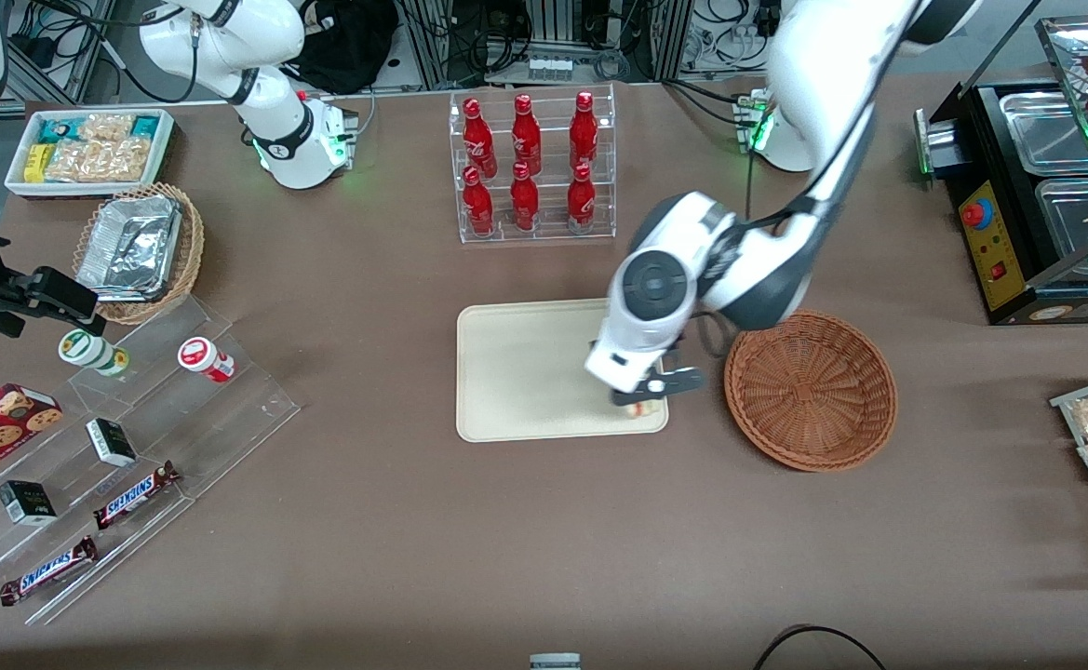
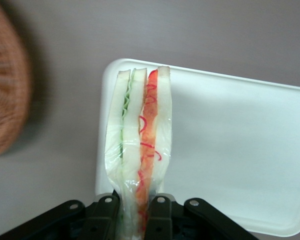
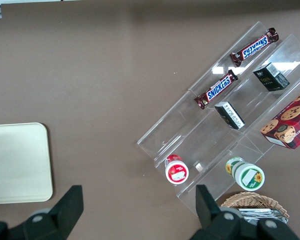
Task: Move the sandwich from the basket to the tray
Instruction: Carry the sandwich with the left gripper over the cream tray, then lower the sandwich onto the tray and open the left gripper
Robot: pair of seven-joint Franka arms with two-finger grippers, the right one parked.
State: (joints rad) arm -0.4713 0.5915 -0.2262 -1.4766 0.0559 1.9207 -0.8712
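My left gripper (image 1: 641,402) hangs over the cream tray (image 1: 525,372), at the tray corner nearest the front camera and beside the basket. It is shut on the sandwich (image 2: 140,145), a wrapped wedge of white bread with red and green filling; the black fingers (image 2: 159,217) pinch its narrow end. In the front view only a pale bit of the sandwich (image 1: 641,408) shows under the gripper. The reddish-brown wicker basket (image 1: 812,387) stands beside the tray toward the working arm's end, with nothing in it. An edge of the basket (image 2: 7,90) and the tray (image 2: 240,150) show in the left wrist view.
A clear rack of red bottles (image 1: 531,167) stands farther from the front camera than the tray. A tan basket of foil containers (image 1: 139,249), a white snack box (image 1: 92,149) and a clear stepped stand with candy bars (image 1: 125,465) lie toward the parked arm's end. A black appliance (image 1: 1037,205) sits at the working arm's end.
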